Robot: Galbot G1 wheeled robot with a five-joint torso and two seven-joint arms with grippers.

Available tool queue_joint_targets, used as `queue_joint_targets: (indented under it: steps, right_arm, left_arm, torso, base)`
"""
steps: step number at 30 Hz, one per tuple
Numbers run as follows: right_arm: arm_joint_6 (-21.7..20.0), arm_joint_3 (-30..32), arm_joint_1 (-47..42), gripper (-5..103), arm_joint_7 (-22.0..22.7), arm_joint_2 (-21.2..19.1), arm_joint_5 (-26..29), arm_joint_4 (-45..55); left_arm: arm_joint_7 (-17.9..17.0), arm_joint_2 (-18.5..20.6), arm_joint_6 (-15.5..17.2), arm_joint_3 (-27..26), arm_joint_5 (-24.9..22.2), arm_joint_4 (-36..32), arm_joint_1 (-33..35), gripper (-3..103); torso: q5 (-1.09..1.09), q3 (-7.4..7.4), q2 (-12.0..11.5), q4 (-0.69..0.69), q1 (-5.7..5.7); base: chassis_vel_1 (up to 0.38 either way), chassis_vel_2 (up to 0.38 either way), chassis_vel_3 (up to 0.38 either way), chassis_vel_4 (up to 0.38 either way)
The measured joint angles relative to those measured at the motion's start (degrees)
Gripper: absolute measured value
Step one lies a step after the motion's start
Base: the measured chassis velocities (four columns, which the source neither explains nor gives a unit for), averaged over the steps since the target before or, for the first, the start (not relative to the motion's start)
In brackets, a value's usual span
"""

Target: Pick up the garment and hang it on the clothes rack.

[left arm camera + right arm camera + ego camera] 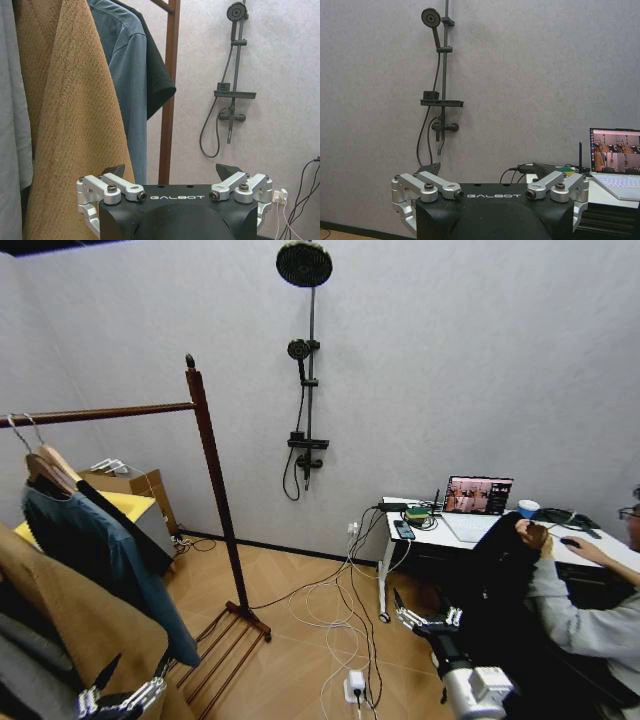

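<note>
Pale-walled room: one clothes rack (pixel 211 480), four hung clothes, both grippers released.

Open left gripper (pixel 172 176) beside tan coat (pixel 70 125)

"GALBOT" reads in pale letters across the black housing of the left hand (pixel 172 176), and the same word sits on the right hand (pixel 488 171).
</note>
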Motion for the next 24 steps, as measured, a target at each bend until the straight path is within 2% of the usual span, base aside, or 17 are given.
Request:
queue_joint_targets:
  steps: [13,24]
  right_arm:
    - [0.3,0.2,-0.1,100,0.1,-0.1,0.1,0.3]
    - [0.6,0.5,-0.3,100,0.1,-0.1,0.1,0.3]
  left_arm:
    - [0.0,0.0,0.0,0.0,0.0,0.0,0.0,100]
    - [0.0,0.0,0.0,0.0,0.0,0.0,0.0,100]
  torso:
    - [0.01,0.00,0.0,0.00,0.00]
    - [0.02,0.00,0.0,0.00,0.01]
  base:
    - [0.051,-0.067,-0.063,0.059]
    - [0.008,-0.100,-0.099,-0.002]
